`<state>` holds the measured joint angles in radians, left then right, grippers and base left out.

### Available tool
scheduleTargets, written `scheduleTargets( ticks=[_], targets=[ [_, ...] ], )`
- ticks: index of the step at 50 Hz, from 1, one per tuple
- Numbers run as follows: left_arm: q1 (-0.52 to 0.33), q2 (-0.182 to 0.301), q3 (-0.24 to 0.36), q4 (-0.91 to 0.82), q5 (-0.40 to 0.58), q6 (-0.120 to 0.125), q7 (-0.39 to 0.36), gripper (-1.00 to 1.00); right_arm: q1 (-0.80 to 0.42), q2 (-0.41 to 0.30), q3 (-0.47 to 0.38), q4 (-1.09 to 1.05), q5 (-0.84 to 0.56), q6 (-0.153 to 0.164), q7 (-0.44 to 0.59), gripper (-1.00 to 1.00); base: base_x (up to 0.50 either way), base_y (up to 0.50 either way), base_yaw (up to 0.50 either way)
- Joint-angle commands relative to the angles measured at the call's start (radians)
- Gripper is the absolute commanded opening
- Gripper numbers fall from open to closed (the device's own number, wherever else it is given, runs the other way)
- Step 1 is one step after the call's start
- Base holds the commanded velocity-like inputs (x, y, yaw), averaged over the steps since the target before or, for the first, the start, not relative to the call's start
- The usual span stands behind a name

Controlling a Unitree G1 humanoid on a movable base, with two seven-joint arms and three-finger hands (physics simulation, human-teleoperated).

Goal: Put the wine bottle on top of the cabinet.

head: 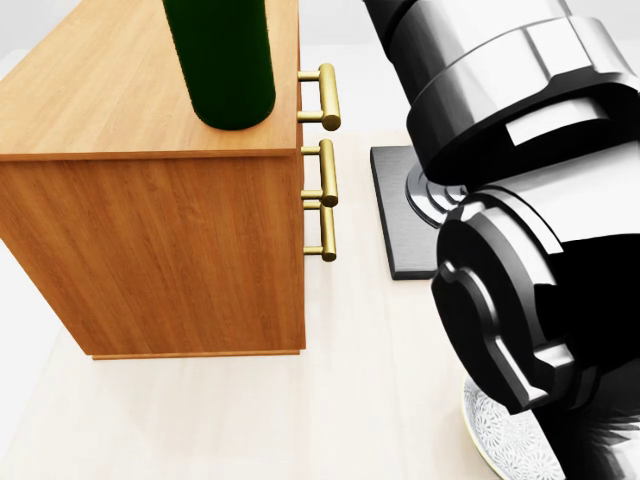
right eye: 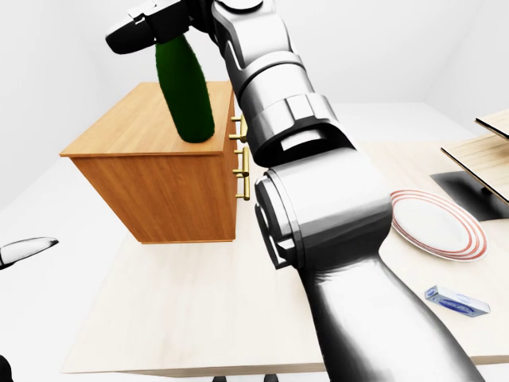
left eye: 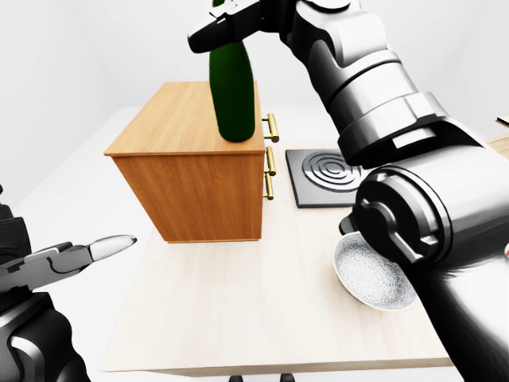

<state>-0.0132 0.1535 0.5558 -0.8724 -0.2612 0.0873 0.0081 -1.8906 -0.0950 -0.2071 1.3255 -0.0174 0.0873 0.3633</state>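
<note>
The dark green wine bottle stands upright on the wooden cabinet's top, close to its right edge above the brass drawer handles. The head view shows its base on the top. My right hand reaches in from the right, its fingers closed round the bottle's neck; the neck's top is cut off by the view's edge. My left hand is open and empty at the lower left, away from the cabinet.
The cabinet stands on a light wooden table. A black stove plate lies right of it, and a patterned bowl below that. A red-rimmed plate, a small blue packet and wooden shelves are at the right.
</note>
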Motion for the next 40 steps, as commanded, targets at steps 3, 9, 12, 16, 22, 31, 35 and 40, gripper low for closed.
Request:
scheduleTargets(
  ticks=[3, 9, 12, 16, 22, 31, 35, 40],
  targets=[
    [-0.001, 0.0, -0.006, 0.001, 0.003, 0.0, -0.001, 1.0, -0.016, -0.026, -0.016, 0.0, 0.023, 0.0, -0.059, 1.0, 0.0, 0.0, 0.0],
    [-0.003, -0.002, -0.014, 0.002, 0.008, 0.0, 0.001, 1.0, -0.029, -0.05, -0.021, 0.0, 0.032, 0.0, -0.091, 1.0, 0.0, 0.0, 0.0],
    [-0.004, -0.002, -0.018, 0.002, 0.01, 0.0, 0.001, 1.0, -0.034, -0.057, -0.022, 0.001, 0.034, 0.0, -0.096, 1.0, 0.0, 0.0, 0.0],
    [-0.005, -0.003, -0.021, 0.002, 0.012, 0.0, 0.002, 1.0, -0.041, -0.068, -0.021, 0.001, 0.032, 0.0, -0.103, 1.0, 0.0, 0.0, 0.0],
    [-0.006, -0.002, -0.019, -0.002, 0.01, 0.0, 0.001, 1.0, -0.064, -0.089, -0.031, 0.001, 0.04, 0.0, -0.127, 1.0, 0.0, 0.0, 0.0],
    [-0.01, -0.001, -0.021, -0.008, 0.008, 0.0, 0.005, 1.0, -0.093, -0.125, -0.035, -0.002, 0.048, 0.0, -0.148, 1.0, 0.0, 0.0, 0.0],
    [-0.01, -0.001, -0.022, -0.009, 0.008, 0.0, 0.005, 1.0, -0.112, -0.145, -0.038, -0.004, 0.05, 0.0, -0.161, 1.0, 0.0, 0.0, 0.0],
    [-0.012, 0.0, -0.022, -0.012, 0.008, 0.0, 0.007, 1.0, -0.132, -0.17, -0.035, -0.004, 0.046, 0.0, -0.172, 1.0, 0.0, 0.0, 0.0]
  ],
)
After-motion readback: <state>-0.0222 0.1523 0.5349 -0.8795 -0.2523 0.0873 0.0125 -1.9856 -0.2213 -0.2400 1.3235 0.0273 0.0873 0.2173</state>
